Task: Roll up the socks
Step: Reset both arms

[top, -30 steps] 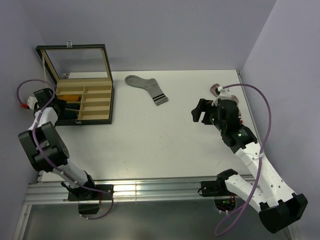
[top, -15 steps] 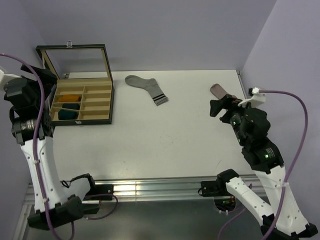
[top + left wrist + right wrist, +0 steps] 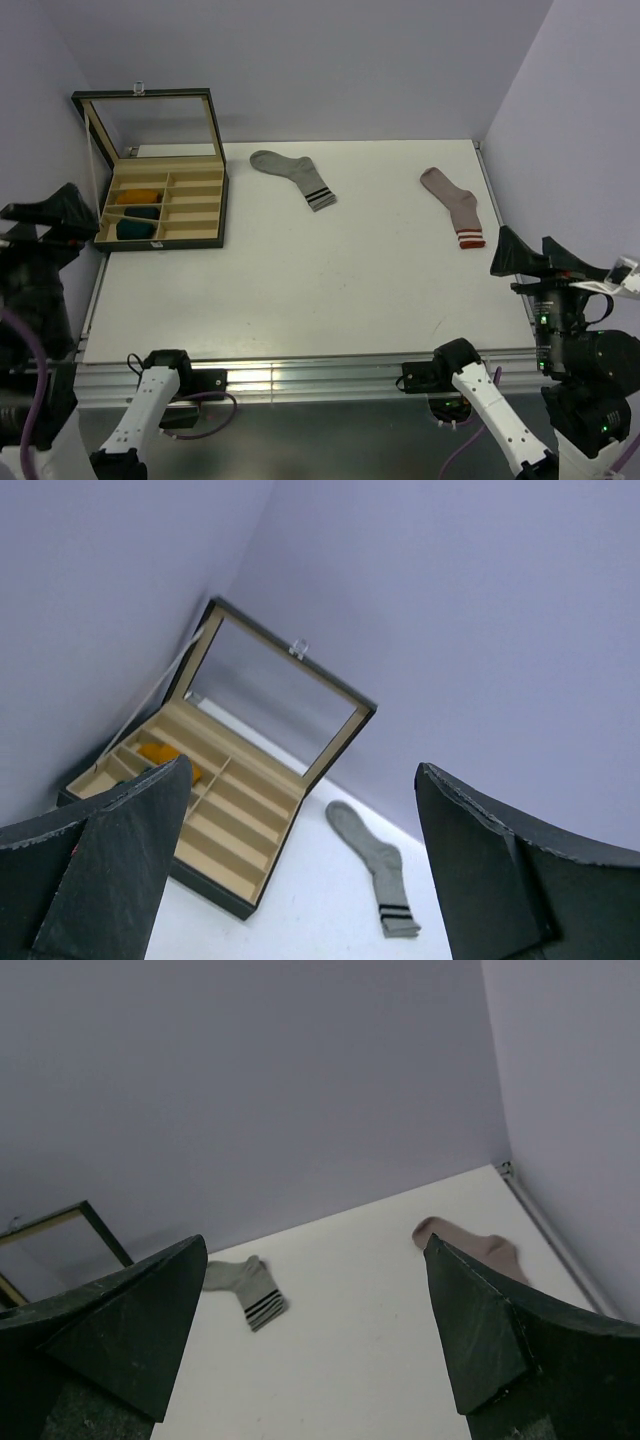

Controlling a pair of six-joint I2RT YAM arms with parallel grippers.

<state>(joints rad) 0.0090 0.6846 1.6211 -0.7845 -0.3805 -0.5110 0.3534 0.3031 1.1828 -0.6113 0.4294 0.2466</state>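
Socks [image 3: 138, 210] lie bundled in the left compartments of the wooden box [image 3: 165, 245]: a mustard one [image 3: 140, 195] and a dark teal one [image 3: 133, 228] nearer the arms. A third may hide there, but the view is too coarse to tell. They look soft, light and limp, so the best hold is probably a pinch across a bundle's middle. The left gripper [image 3: 48, 222] and right gripper [image 3: 528, 262] both gape wide and hold nothing, one at either side of the table [image 3: 300, 290].
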